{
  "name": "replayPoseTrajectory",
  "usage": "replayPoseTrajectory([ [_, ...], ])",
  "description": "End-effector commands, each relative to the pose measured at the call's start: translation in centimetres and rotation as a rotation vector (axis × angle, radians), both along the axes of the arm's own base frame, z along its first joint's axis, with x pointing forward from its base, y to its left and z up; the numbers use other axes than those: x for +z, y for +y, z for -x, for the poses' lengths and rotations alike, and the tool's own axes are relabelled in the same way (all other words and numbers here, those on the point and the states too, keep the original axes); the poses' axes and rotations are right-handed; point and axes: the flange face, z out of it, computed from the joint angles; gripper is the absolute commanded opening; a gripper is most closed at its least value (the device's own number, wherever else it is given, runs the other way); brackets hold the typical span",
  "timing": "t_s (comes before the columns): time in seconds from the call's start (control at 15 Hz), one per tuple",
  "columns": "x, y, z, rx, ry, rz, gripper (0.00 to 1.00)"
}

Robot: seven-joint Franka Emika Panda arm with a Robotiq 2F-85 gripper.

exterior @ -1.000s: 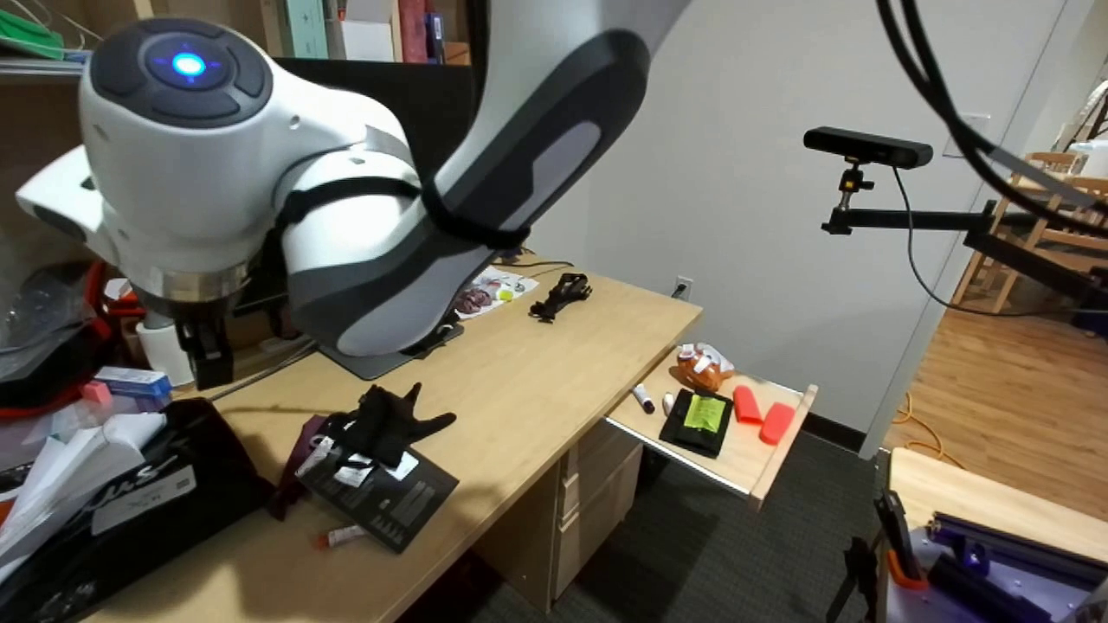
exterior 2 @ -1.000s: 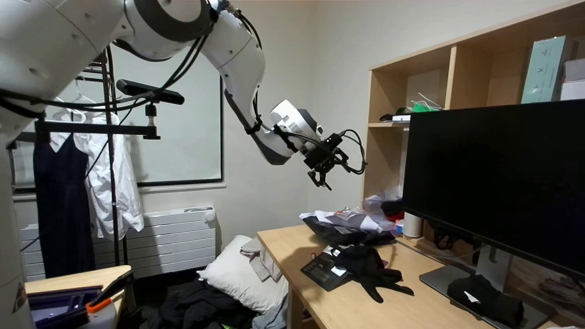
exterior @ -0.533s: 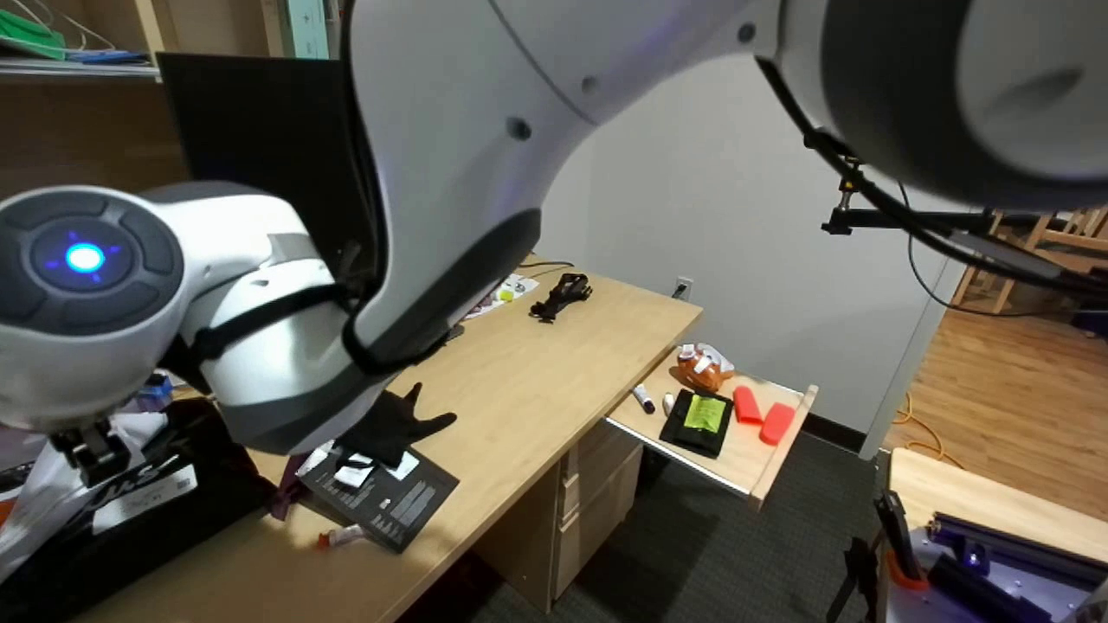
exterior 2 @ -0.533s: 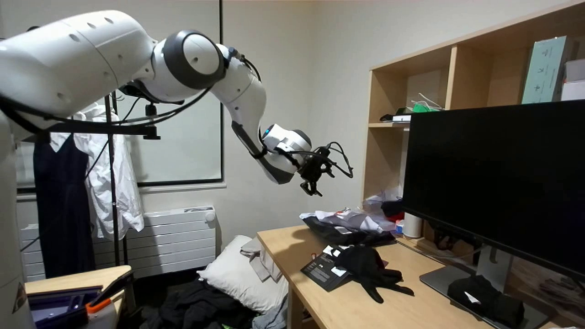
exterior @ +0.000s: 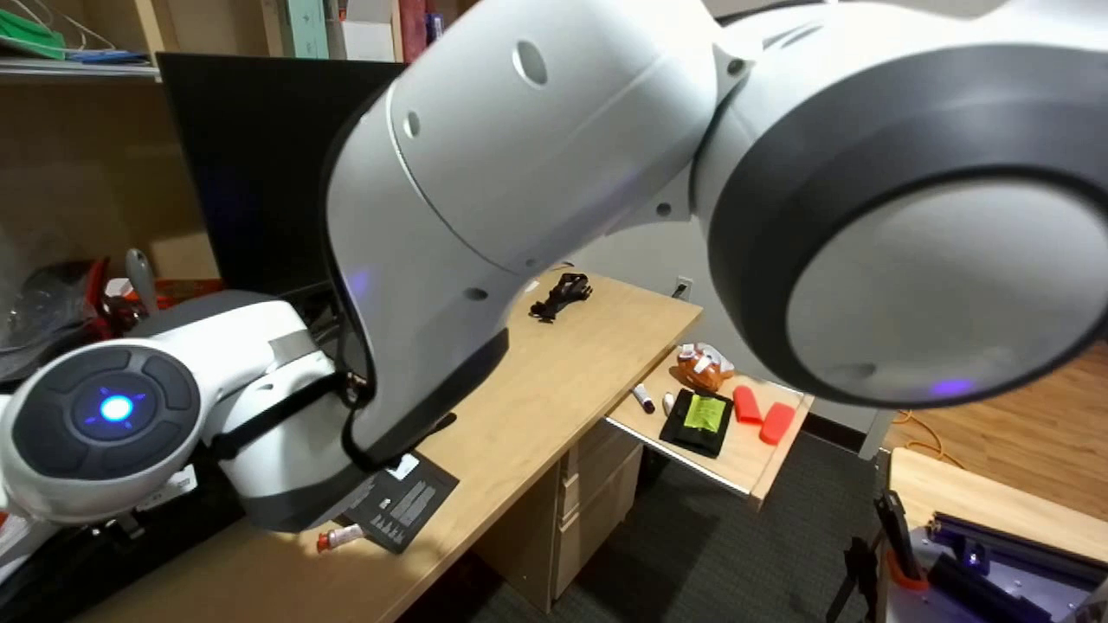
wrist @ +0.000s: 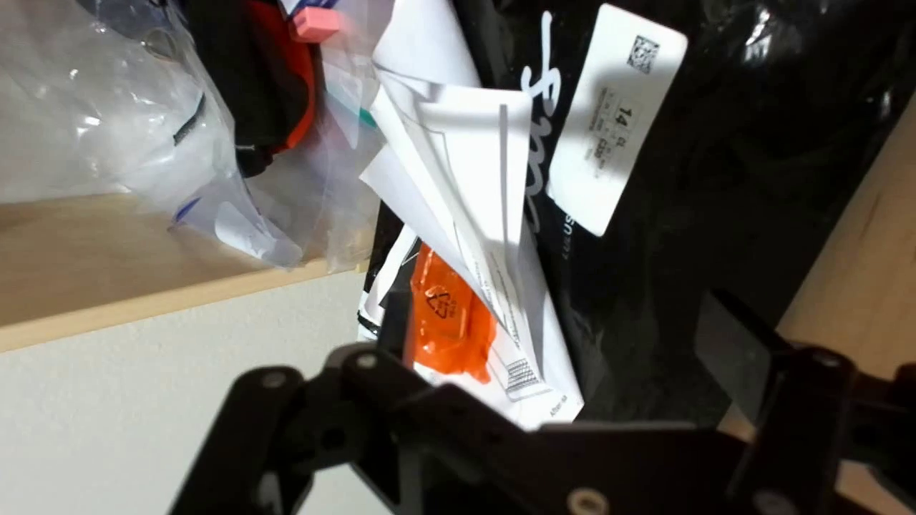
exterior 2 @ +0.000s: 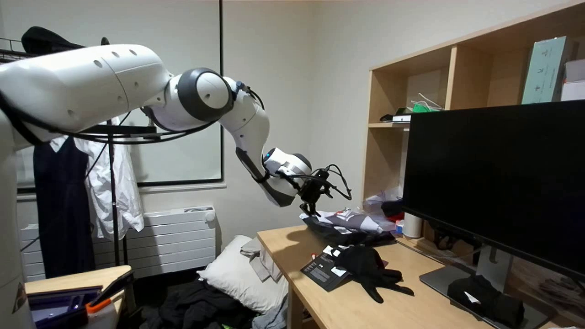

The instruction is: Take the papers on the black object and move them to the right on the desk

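The papers (wrist: 476,157), white sheets with dark print, lie loosely curled on the black object (wrist: 665,279), a flat black bag with white lettering. In an exterior view the papers (exterior 2: 328,216) lie on the bag (exterior 2: 358,238) at the far end of the desk (exterior 2: 425,304). In an exterior view (exterior: 22,541) my arm hides most of them. My gripper (wrist: 562,322) is open and empty. The papers' lower end and the bag show between its fingers in the wrist view. My gripper (exterior 2: 311,211) appears just above the papers' near edge; I cannot tell if it touches them.
An orange packet (wrist: 451,315) lies beside the papers, by one finger. Clear plastic bags (wrist: 143,107) lie beyond. A black glove (exterior 2: 370,267) on a dark card (exterior 2: 322,274) is near the bag. A monitor (exterior 2: 493,183) and shelf (exterior 2: 450,77) stand behind. A tray (exterior: 736,463) is pulled out.
My arm has come down, and the gripper has moved from well above the desk to just over the papers and bag. The objects on the desk have not visibly moved.
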Motion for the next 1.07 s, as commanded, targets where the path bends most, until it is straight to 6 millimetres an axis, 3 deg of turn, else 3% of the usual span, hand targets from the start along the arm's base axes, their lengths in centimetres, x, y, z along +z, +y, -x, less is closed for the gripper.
replayPoseTrajectory([
  [0.0, -2.3, -0.2, -1.1, 0.028, -0.029, 0.011, 1.0],
  [0.47, -4.1, -0.6, -3.7, 0.052, -0.139, 0.08, 1.0],
  [0.87, -4.4, -1.0, -4.6, 0.063, -0.188, 0.115, 1.0],
  [0.93, -4.5, -1.0, -4.7, 0.064, -0.194, 0.115, 0.75],
  [1.0, -4.6, -1.1, -4.7, 0.06, -0.194, 0.111, 0.73],
])
